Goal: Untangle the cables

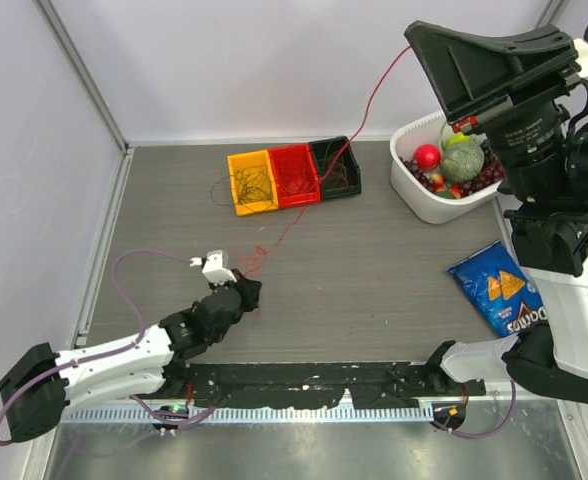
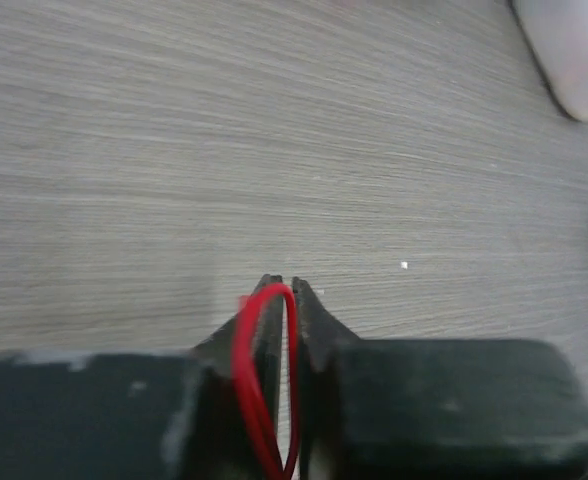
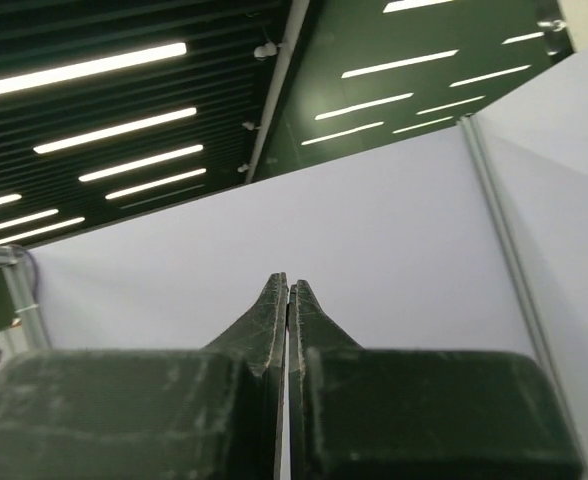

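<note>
One red cable (image 1: 286,225) lay stretched across the scene. A small curl of it sat on the counter (image 1: 374,270) by the left gripper (image 1: 250,289), and from there it ran over the row of bins and climbed through the air to the tip of the right gripper (image 1: 412,35). In the left wrist view the left gripper (image 2: 284,285) was pinching a loop of this red cable (image 2: 264,345) between nearly closed fingers, low over the wood-grain counter (image 2: 274,130). The right gripper (image 3: 287,285) was raised high with its fingers pressed together. No wire showed between them in its own camera.

More cables rested in the bins at the far side: dark loops (image 1: 254,185) in the yellow bin (image 1: 236,160), red coils (image 1: 296,178) in the red bin (image 1: 292,150), and dark strands (image 1: 339,172) in the black bin (image 1: 326,145). To the right stood a white basket (image 1: 419,205) of fruit, and near it a blue chip bag (image 1: 494,290) lay flat.
</note>
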`<action>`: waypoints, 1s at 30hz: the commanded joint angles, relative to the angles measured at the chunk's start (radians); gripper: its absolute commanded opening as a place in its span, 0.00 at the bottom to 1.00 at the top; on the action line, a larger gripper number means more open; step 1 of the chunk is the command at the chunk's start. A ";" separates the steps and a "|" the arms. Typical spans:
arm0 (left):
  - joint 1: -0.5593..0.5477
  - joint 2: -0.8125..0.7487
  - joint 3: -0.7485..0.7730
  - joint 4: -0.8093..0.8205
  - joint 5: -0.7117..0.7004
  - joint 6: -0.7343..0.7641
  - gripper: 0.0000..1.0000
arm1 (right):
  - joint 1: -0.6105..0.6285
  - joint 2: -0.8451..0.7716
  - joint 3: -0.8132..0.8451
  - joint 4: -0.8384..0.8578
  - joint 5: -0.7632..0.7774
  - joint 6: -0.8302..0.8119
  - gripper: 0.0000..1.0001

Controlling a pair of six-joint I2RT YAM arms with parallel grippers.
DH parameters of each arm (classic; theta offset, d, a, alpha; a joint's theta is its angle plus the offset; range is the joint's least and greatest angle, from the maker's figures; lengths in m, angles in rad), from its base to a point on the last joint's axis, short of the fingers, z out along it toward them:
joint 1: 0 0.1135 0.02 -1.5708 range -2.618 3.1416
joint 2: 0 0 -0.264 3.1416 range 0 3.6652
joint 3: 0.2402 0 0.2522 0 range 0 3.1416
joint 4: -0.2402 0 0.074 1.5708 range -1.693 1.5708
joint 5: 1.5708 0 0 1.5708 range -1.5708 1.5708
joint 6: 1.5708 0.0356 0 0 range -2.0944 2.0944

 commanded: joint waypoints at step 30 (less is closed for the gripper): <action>0.043 -0.224 0.172 -0.605 -0.015 -0.194 0.77 | 0.004 -0.449 -0.611 -0.175 0.538 -0.509 0.01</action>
